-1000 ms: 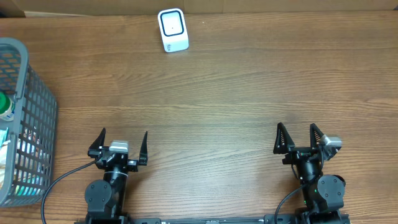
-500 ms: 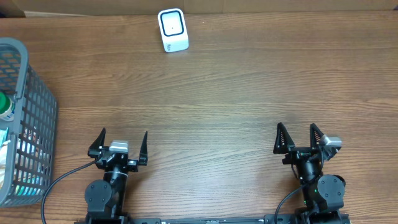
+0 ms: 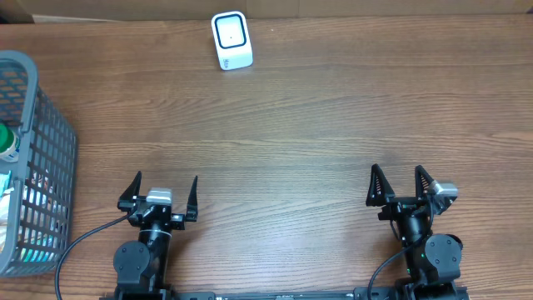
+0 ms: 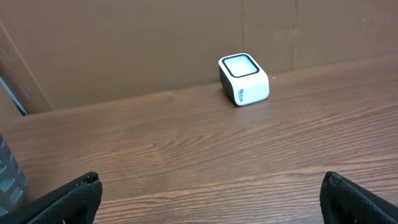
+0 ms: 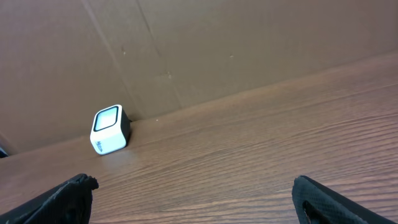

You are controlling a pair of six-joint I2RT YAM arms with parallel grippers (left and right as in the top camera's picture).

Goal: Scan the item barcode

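Two grippers are seen at the near edge of the table (image 3: pixel 316 125). The left gripper (image 3: pixel 166 177) is spread wide, with nothing held between its two fingers (image 4: pixel 71 199). The right gripper (image 3: pixel 396 168) is likewise spread wide and nothing is gripped by it. Both are kept well apart from each other, high above the wood.

One white scanner (image 3: pixel 231 40) with a dark-framed window is set at the far edge, against a cardboard wall (image 4: pixel 155 43), well apart from both grippers. One grey mesh basket (image 3: pixel 32 92) is placed at the left edge. Items are held inside it, among them one green-topped item (image 3: pixel 7 143); the rest cannot be counted through the mesh, and no barcode can be made out.
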